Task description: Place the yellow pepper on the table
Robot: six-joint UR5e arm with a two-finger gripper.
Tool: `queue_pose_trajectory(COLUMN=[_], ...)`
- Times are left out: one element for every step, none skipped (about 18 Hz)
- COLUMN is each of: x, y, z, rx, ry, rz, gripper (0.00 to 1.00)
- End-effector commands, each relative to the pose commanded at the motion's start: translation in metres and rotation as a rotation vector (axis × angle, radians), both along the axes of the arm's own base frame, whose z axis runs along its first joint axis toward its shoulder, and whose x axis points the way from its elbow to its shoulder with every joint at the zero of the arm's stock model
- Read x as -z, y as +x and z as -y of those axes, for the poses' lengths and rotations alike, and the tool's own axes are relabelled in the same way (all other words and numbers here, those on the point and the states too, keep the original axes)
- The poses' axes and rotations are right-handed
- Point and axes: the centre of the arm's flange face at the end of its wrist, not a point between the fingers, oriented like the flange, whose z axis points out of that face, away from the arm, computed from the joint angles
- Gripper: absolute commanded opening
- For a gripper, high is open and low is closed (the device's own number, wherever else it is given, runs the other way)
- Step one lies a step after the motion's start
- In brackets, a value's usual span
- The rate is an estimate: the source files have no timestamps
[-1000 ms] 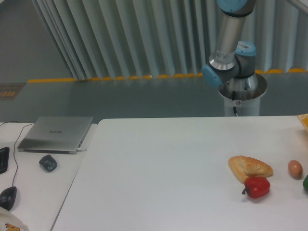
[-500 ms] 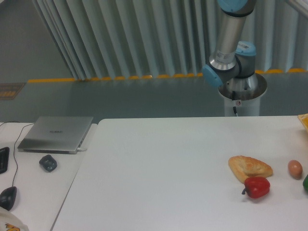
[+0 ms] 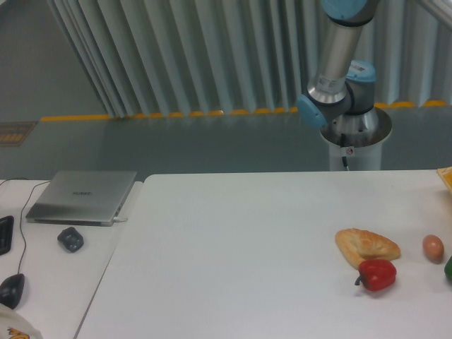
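Observation:
The yellow pepper is out of view. The white table (image 3: 233, 247) fills the lower middle and right of the camera view. Behind its far right corner, the arm's base and lower joints (image 3: 337, 99) rise out of the top of the frame. The gripper itself is out of view. A sliver of yellow-orange (image 3: 446, 176) shows at the right edge, and I cannot tell what it is.
A bread piece (image 3: 366, 244), a red pepper (image 3: 376, 275) and a brown egg (image 3: 433, 247) lie at the table's right. A green thing (image 3: 448, 268) is cut off by the right edge. On the left desk are a closed laptop (image 3: 81, 195) and a mouse (image 3: 12, 289).
The arm's upper section has edged very slightly to the right. Nothing on the table has moved.

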Motion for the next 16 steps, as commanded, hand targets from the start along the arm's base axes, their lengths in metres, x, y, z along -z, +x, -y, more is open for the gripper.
queue_pose_trajectory(x=[0.001, 0.002, 0.002, 0.004, 0.006, 0.008, 0.008, 0.01, 0.012, 0.016, 0.019, 0.019, 0.018, 0.017, 0.017, 0.017], y=[0.0, 0.0, 0.001, 0.0, 0.001, 0.001, 0.001, 0.0, 0.0, 0.0, -0.001, -0.002, -0.004, -0.004, -0.002, -0.002], z=[0.0, 0.0, -0.001, -0.002, -0.004, -0.004, -0.005, -0.004, -0.005, -0.005, -0.006, -0.004, -0.003, -0.005, -0.01, -0.012], rx=[0.0, -0.001, -0.001, -0.001, 0.002, -0.001, 0.0, -0.001, 0.0, 0.002, 0.003, -0.001, -0.001, 0.003, 0.011, 0.014], ry=[-0.002, -0.002, -0.002, -0.004, -0.005, -0.005, -0.005, -0.006, -0.008, -0.009, -0.014, -0.029, -0.049, -0.06, -0.06, -0.061], rz=[0.001, 0.002, 0.002, 0.004, 0.007, 0.008, 0.008, 0.011, 0.015, 0.021, 0.025, 0.018, 0.009, 0.004, 0.002, 0.001], gripper=[1.0, 1.0, 1.0, 1.0, 1.0, 1.0, 1.0, 1.0, 1.0, 1.0, 1.0, 1.0, 1.0, 1.0, 0.98, 0.89])
